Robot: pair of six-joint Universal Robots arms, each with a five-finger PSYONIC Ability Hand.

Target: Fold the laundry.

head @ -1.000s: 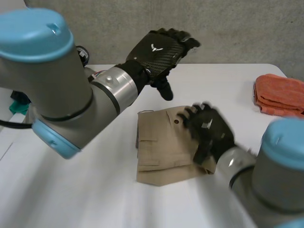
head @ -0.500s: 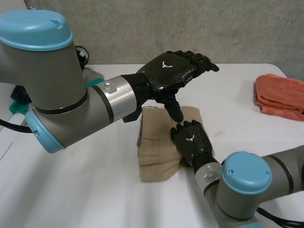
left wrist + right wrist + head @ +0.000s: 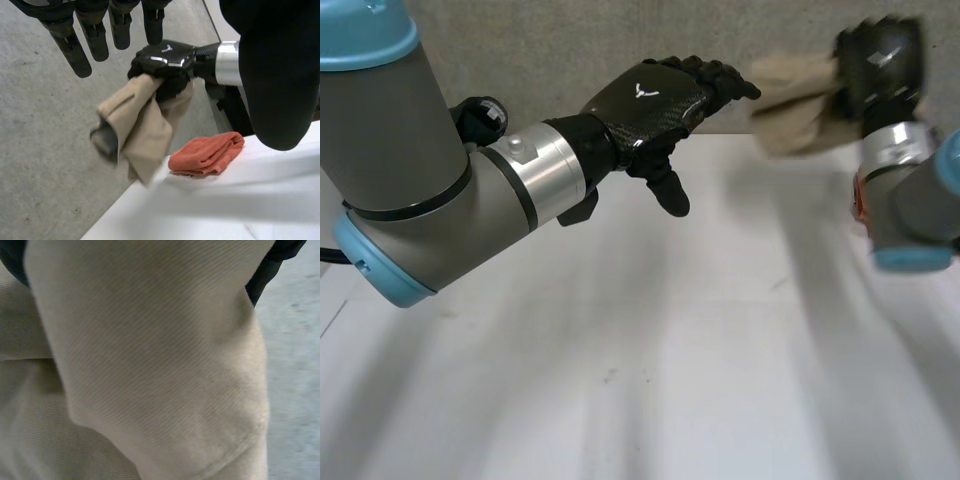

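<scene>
Trousers (image 3: 790, 105) of beige cloth are bunched in the right robot hand (image 3: 880, 60), whose fingers are curled tight round the upper part of the bundle. The left wrist view shows the same grip: the right robot hand (image 3: 162, 60) clutches the top of the trousers (image 3: 140, 120), and the loose folds hang below it, higher than the orange towel (image 3: 207, 155) and clear of it. In the right wrist view the cloth (image 3: 150, 365) lies pressed against the palm. The left robot hand (image 3: 655, 100) holds nothing. Its fingers (image 3: 75, 50) are straight and spread, the thumb points down, and it hovers well apart from the orange towel, on the far side of the trousers from it. The orange towel lies folded on the white bench (image 3: 240, 205), near the edge and below the right arm. The bench (image 3: 670, 350) stretches out beneath both arms.
</scene>
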